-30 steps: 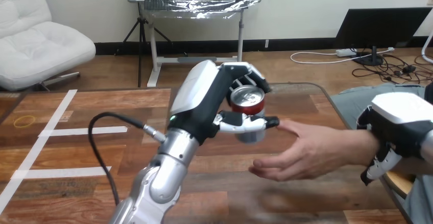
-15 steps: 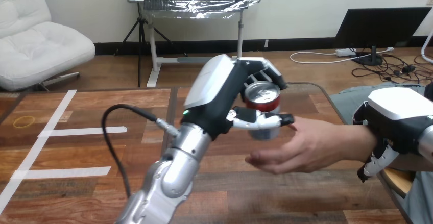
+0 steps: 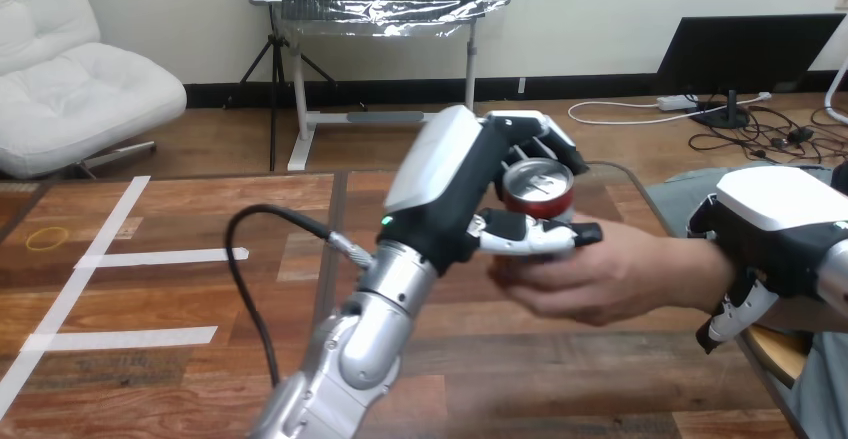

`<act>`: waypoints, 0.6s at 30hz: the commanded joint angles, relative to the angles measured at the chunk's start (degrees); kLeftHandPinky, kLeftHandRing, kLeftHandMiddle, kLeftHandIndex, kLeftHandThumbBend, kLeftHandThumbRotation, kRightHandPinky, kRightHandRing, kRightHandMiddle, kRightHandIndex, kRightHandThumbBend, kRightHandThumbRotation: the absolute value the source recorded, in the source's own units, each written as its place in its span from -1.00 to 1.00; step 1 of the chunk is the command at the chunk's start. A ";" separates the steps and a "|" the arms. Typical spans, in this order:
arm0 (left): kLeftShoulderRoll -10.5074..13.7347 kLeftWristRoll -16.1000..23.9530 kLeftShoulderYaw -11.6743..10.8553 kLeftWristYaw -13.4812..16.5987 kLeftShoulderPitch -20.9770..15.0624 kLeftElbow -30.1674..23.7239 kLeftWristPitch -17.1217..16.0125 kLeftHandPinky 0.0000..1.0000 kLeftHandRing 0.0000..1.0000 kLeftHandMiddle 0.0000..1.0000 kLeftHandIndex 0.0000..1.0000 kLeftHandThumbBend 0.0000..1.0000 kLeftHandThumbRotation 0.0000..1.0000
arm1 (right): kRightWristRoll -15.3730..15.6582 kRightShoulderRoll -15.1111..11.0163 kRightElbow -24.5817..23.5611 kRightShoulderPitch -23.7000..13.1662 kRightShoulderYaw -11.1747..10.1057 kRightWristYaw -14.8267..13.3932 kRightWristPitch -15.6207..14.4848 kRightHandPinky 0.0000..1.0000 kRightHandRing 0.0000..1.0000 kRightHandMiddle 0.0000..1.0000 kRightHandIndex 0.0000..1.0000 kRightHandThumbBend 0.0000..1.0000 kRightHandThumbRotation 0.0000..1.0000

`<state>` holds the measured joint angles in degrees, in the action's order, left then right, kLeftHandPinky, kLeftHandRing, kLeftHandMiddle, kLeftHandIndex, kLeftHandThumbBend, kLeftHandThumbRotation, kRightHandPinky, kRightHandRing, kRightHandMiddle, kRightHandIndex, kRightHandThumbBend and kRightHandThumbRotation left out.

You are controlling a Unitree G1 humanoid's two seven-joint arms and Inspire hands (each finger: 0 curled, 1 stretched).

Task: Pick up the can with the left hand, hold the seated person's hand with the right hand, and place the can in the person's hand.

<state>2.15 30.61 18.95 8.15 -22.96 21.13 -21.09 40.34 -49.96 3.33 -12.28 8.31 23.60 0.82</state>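
Observation:
A red can [image 3: 538, 187] with a silver top stands upright in my left hand [image 3: 450, 189], fingers behind it and thumb across its front. It hangs above the table's right part, with its lower part inside the person's hand [image 3: 610, 269]. That hand reaches in palm sideways from the right, its fingers wrapping round the can's lower side; contact is hidden by my thumb. My right hand [image 3: 775, 224] lies over the person's wrist at the right edge, fingers curled down round its near side.
The wooden table [image 3: 180, 299] carries white tape strips [image 3: 160, 257] and a small yellow ring mark [image 3: 47, 238] on its left half. Its right edge [image 3: 640, 199] runs just behind the person's hand.
My left hand has carried the can to the right, from beside the person's fingertips to inside the person's grasp. The person's fingers have closed round the can's lower side. My right hand stays on the wrist.

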 commanded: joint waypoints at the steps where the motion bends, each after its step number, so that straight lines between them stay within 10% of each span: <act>1: -1.49 -0.23 0.11 1.64 -4.65 0.15 -1.43 -0.33 -0.23 -0.10 -0.03 0.22 -1.00 | -1.09 -0.05 -3.76 -6.10 -2.01 0.07 0.22 -0.72 -0.59 -0.42 -0.08 0.62 -1.00; 18: -3.17 0.28 1.69 2.63 -3.39 0.37 -1.48 -0.30 -0.21 -0.09 -0.04 0.20 -1.00 | -1.41 0.19 -4.20 -5.51 -2.26 0.11 -0.05 -0.71 -0.59 -0.43 -0.08 0.64 -1.00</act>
<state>0.54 30.61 19.76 9.60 -22.95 22.02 -21.11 39.92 -49.92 2.15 -12.84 8.17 24.09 0.76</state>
